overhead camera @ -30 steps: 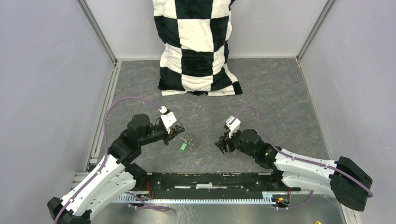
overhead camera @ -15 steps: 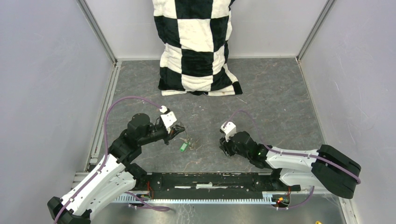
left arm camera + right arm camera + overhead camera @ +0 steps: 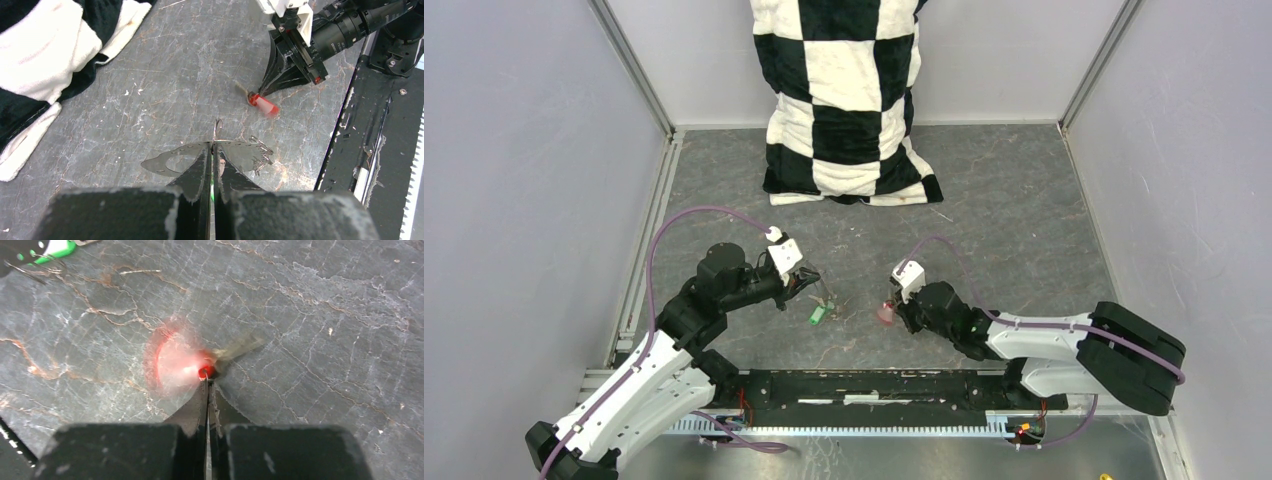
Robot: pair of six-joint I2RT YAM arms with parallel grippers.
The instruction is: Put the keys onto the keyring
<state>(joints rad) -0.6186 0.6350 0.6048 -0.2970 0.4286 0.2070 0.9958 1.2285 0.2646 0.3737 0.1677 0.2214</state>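
The right gripper [image 3: 206,384], jaws closed, is touching the blurred red key [image 3: 185,365] lying just ahead of its tips, blade angling away rightward — grip unclear. The left gripper [image 3: 214,146], farther off, is pinching the keyring [image 3: 217,128] wire.

At the table's far edge you have a cloth [image 3: 849,100] checked in black and cream-white. The table [image 3: 1004,200] is dark grey, marbled with white and rusty veins. The green key [image 3: 817,315] has a bright green head. The red key [image 3: 885,313] shows you a red head with a pale label, and a blurred blade. The keyring [image 3: 216,131] is silvery wire. The left arm [image 3: 639,385] and right arm [image 3: 1034,340] are white and black, with purple cables [image 3: 694,213].
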